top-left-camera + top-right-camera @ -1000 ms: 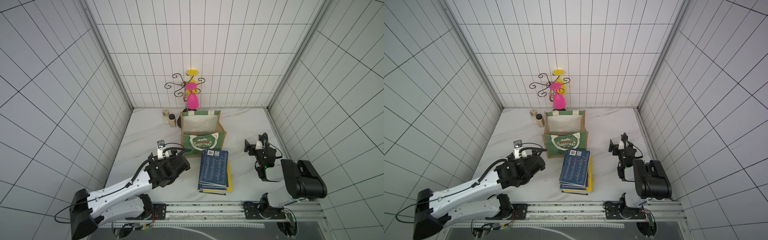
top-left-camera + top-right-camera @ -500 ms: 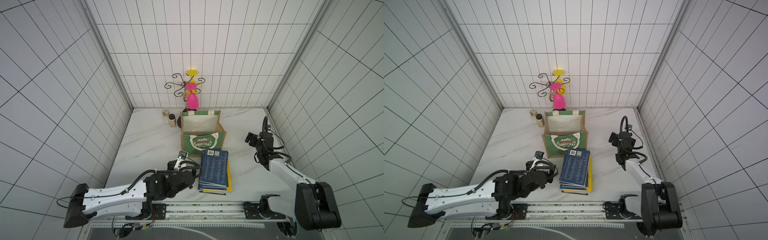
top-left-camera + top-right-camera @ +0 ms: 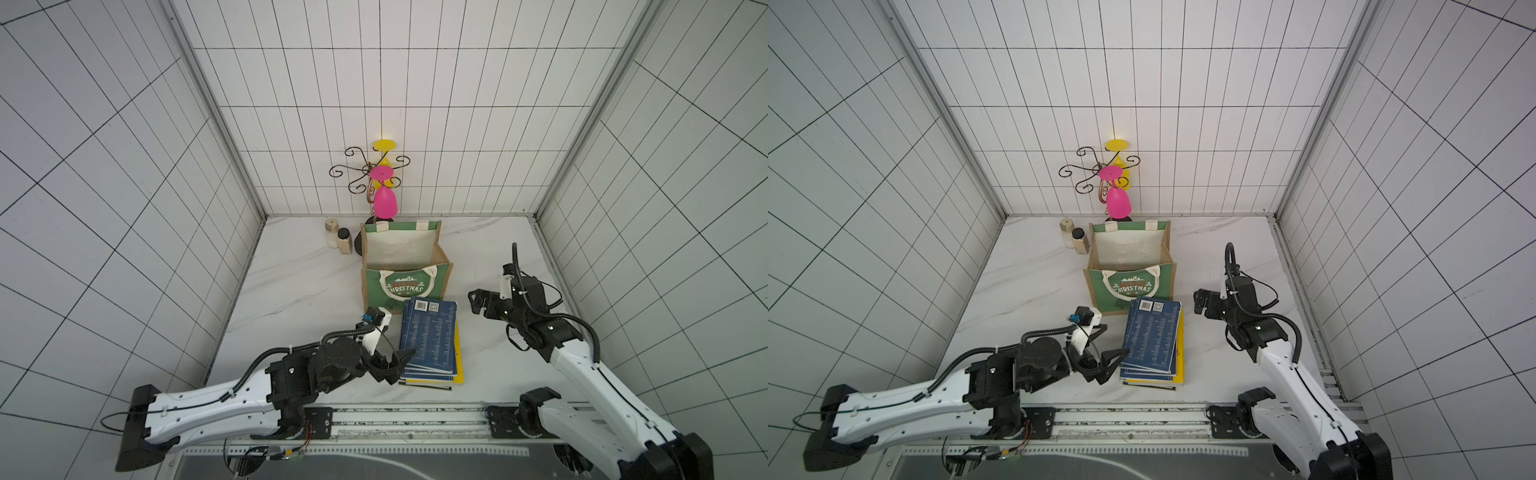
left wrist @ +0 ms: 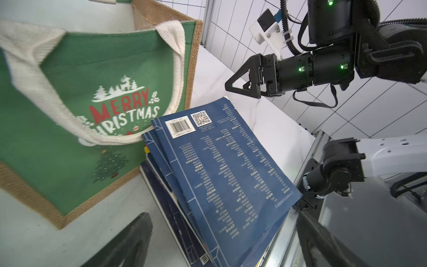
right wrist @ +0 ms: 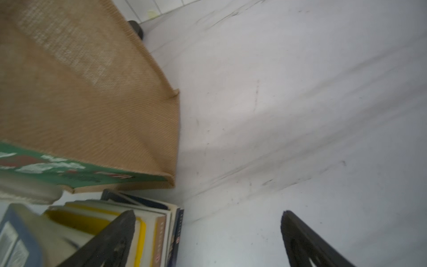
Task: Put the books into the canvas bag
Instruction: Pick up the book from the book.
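The left gripper (image 3: 395, 365) is released, jaws spread wide above and just left of the near left corner of the books (image 3: 430, 338). Beyond that flat stack, against its far end, stands the canvas bag (image 3: 440, 282). The right gripper (image 3: 476, 302) hovers released and empty, the books just to its left.
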You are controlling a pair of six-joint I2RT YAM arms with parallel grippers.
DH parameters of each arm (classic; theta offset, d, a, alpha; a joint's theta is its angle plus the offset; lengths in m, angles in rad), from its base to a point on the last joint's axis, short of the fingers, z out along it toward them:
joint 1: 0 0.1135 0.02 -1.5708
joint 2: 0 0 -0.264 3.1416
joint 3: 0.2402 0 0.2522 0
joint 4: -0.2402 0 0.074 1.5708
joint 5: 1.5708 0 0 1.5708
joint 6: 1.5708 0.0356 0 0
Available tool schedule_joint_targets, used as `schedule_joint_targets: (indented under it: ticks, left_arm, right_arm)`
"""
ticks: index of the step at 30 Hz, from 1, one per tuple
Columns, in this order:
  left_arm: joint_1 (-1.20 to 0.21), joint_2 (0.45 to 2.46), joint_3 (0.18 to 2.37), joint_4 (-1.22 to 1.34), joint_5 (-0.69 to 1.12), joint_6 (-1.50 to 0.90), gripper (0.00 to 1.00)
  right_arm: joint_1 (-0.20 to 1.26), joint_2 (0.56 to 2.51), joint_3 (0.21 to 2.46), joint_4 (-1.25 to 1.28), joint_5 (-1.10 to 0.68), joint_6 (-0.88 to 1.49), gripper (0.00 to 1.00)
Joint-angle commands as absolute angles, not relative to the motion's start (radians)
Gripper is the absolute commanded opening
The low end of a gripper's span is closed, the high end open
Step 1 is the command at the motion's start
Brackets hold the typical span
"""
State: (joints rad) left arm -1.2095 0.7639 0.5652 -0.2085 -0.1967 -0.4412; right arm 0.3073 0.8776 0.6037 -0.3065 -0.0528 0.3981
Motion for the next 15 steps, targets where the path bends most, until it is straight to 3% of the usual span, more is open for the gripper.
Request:
schedule_joint_targets:
  ticks: [1,10,15]
  left_arm:
    - [-1.136,0.817,0.554,-0.08,-0.024,-0.492,0.97]
    - [-1.006,0.891,0.57,-0.055,0.106,-0.519,0.97]
    - [-0.969,0.907,0.554,-0.04,0.169,-0.519,0.97]
  right_arm:
    - [0.329,0.834,0.683,-0.383,-0.147,0.439,0.99]
    - [0.35,0.754,0.702,-0.421,-0.384,0.437,0.99]
    - [0.377,0.701,0.697,-0.485,-0.374,0.412,0.99]
